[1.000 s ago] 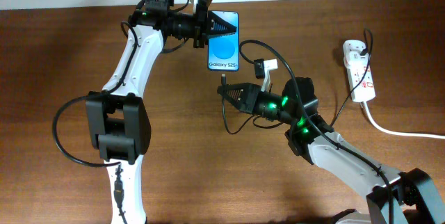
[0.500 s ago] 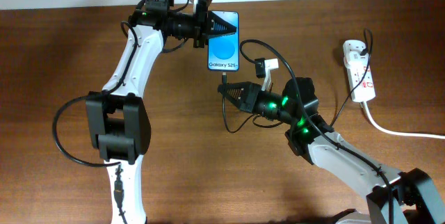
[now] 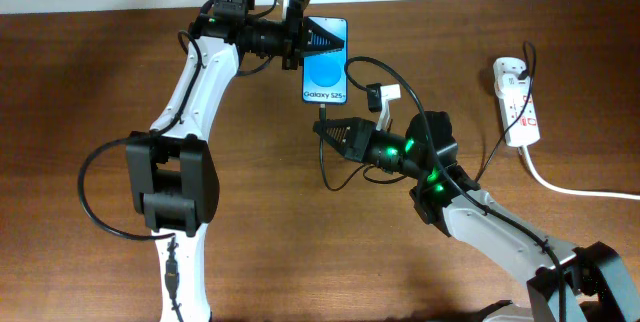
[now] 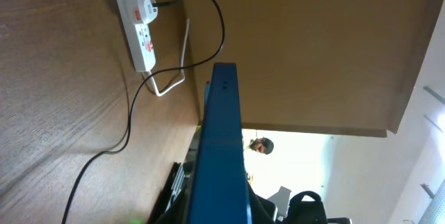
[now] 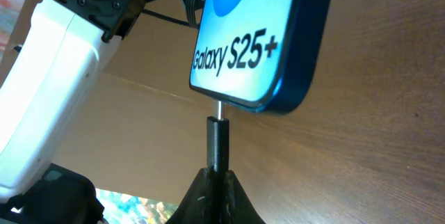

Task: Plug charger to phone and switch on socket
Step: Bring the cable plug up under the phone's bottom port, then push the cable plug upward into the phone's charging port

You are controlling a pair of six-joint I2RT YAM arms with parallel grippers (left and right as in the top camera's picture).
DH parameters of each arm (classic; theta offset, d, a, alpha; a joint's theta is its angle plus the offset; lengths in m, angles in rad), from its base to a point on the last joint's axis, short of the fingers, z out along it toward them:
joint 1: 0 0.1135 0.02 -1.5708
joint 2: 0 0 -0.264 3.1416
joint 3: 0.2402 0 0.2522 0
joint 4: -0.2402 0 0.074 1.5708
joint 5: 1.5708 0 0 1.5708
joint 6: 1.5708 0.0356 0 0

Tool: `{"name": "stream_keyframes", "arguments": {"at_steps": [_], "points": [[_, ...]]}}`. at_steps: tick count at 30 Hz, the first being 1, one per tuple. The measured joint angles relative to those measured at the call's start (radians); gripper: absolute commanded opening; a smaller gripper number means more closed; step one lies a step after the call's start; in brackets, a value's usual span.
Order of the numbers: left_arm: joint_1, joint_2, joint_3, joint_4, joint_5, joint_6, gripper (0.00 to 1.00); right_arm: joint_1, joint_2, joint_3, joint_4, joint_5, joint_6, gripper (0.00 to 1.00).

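The phone [image 3: 325, 62] has a blue screen reading "Galaxy S25+" and is held up over the back of the table. My left gripper [image 3: 310, 34] is shut on its far end. In the left wrist view the phone shows edge-on [image 4: 222, 140]. My right gripper [image 3: 326, 129] is shut on the charger's black connector [image 5: 220, 140]. The connector's metal tip [image 5: 220, 109] stands at the phone's lower edge [image 5: 257, 36], in or against the port. The charger cable [image 3: 400, 72] loops back to a white plug in the socket [image 3: 517, 100] at the right.
The socket's thick white cord [image 3: 575, 188] runs off to the right edge. The socket also shows in the left wrist view [image 4: 135, 22] with red switch marks. The left arm [image 3: 190, 92] spans the table's left side. A cardboard wall stands at the table's right side.
My left gripper and the phone have shifted slightly to the right. The right gripper with the connector has stayed in place.
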Motion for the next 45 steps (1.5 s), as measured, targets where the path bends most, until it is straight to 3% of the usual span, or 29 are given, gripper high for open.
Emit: {"name": "stream_keyframes", "arguments": {"at_steps": [45], "points": [[0.018, 0.0, 0.0, 0.0, -0.003, 0.017, 0.0, -0.006, 0.0, 0.0, 0.001, -0.027, 0.05, 0.04]]}}
